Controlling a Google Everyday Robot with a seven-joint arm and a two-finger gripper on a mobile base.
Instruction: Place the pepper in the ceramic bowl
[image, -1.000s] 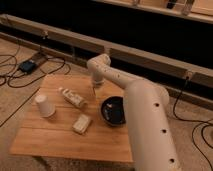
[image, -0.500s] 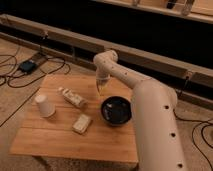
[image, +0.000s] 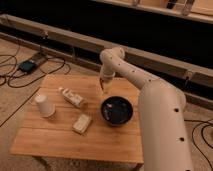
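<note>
Dim room, carpeted floor, dark wall behind. Wooden desk (image: 60, 142) at centre. White arm (image: 160, 120) rises at right and bends over the desk's far edge. Glossy black bowl (image: 117, 111) sits on the desk's right half. White paper cup (image: 45, 105) stands near the left edge, a pale wrapped packet (image: 71, 96) between cup and bowl, a small pale block (image: 82, 123) nearer the front. End effector (image: 104, 89) points down, just behind the bowl's left rim; its grip cannot be told. The pepper cannot be made out apart from its tip.
</note>
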